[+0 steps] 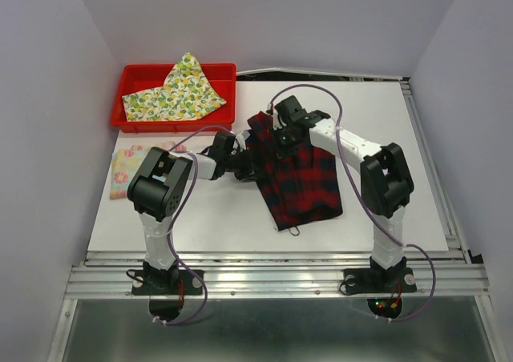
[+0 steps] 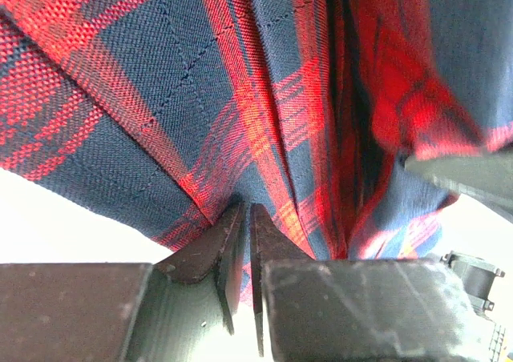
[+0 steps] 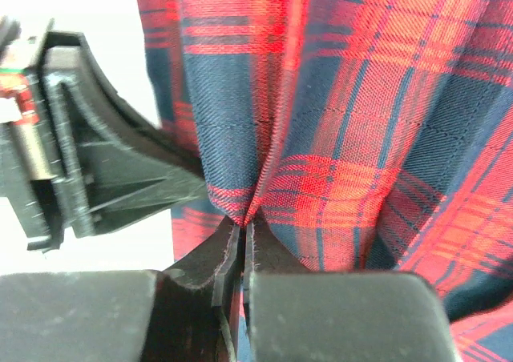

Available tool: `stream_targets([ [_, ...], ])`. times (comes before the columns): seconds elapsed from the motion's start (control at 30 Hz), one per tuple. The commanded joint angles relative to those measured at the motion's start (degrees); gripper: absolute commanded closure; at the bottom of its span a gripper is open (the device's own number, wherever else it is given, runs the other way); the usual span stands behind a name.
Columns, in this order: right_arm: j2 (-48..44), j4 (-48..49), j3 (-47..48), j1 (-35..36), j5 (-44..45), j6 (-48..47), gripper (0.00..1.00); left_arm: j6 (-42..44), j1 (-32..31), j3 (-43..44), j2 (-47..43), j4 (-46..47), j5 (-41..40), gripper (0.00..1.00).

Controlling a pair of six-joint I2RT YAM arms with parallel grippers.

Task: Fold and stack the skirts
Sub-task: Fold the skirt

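Note:
The red-and-black plaid skirt (image 1: 309, 182) lies partly lifted in the middle of the white table, its upper left part bunched up between both grippers. My left gripper (image 1: 244, 160) pinches its left edge. In the left wrist view the jaws (image 2: 248, 211) are shut on a fold of plaid cloth (image 2: 160, 98). My right gripper (image 1: 282, 138) holds the upper left part and in the right wrist view (image 3: 244, 224) is shut on a plaid fold (image 3: 361, 138). The lemon-print skirt (image 1: 180, 94) lies in the red tray (image 1: 136, 78). The floral skirt (image 1: 127, 160) lies flat at the left, partly hidden by the left arm.
The red tray stands at the back left corner against the wall. The white table top (image 1: 200, 226) ends in a metal rail at the near edge. Grey walls close in on the left, right and back. The left gripper's body (image 3: 104, 178) sits close beside the right jaws.

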Motion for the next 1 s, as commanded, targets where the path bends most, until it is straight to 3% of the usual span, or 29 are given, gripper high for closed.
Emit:
stream_targets([
  [0.0, -2.92, 0.73, 3.19, -0.40, -7.96, 4.32, 0.99, 1.81, 0.25, -0.14, 1.30, -1.83, -3.11, 0.80],
  [0.27, 0.42, 1.17, 3.90, -1.46, -17.81, 10.65, 0.99, 1.99, 0.25, 0.13, 1.48, -2.18, -3.29, 0.81],
  [0.63, 8.77, 3.98, 2.67, -6.03, -23.08, 19.69, 0.99, 1.81, 0.25, -0.05, 1.57, -1.74, -2.59, 0.81],
  [0.8, 10.26, 9.25, -2.52, -6.03, -29.24, 23.23, 0.99, 1.81, 0.25, -0.22, 1.92, -1.82, -2.76, 0.81],
  [0.87, 10.44, 9.17, -2.35, -6.55, -28.54, 21.74, 0.76, 1.90, 0.25, -0.22, 2.00, -2.09, -3.37, 0.80],
  [0.9, 9.92, 9.17, -2.34, -7.69, -28.89, 20.86, 0.50, 1.99, 0.25, -0.05, 2.09, -2.44, -3.47, 0.80],
  [0.93, 9.92, 9.08, -2.00, -8.31, -29.50, 19.64, 0.36, 1.99, 0.25, -0.05, 2.09, -2.53, -3.47, 0.79],
  [0.97, 9.13, 6.82, -1.12, -8.84, -28.55, 17.71, 0.28, 2.08, 0.34, 0.13, 2.09, -2.70, -3.64, 0.79],
])
